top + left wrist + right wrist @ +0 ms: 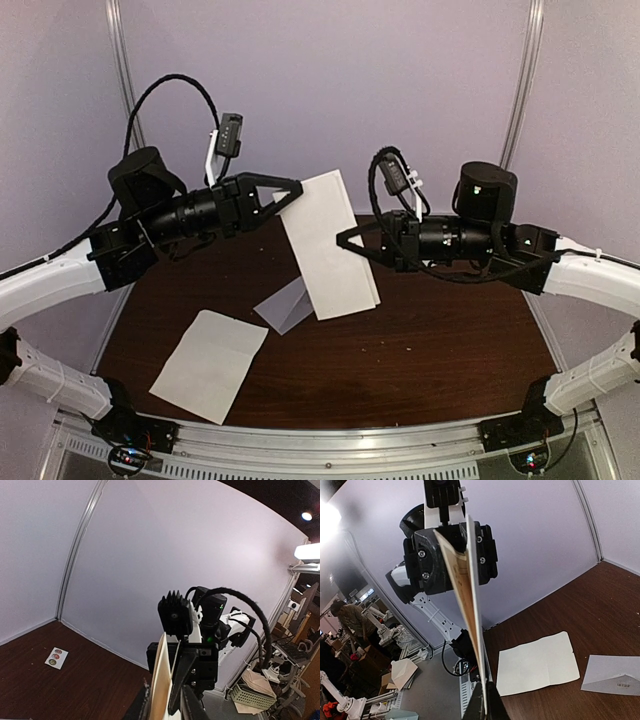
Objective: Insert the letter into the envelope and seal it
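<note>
A loose sheet (210, 365) lies flat on the near left of the surface (450, 350), apart from the rest. Farther back and higher, the left end effector (293, 192) points right, its tips at the far left edge of the letter (330, 250), as I take the raised white oblong to be. The paper runs between its fingers, but I cannot tell whether they pinch it or stand slack.

The envelope (283, 308) lies flat on the surface in the middle, near of that end effector and lower, with its pointed flap turned toward the near side. The raised paper hides its far right end in the top view, but its long axis runs from near left to far right.

The letter hangs clear of the surface, its long axis running far to near and leaning right at the near end. The right end effector (342, 240) is clenched on its right edge.

The envelope therefore sits below and left of the letter's near end, so the letter needs to go down and leftward. The left arm looks better placed to hold the envelope open.
</note>
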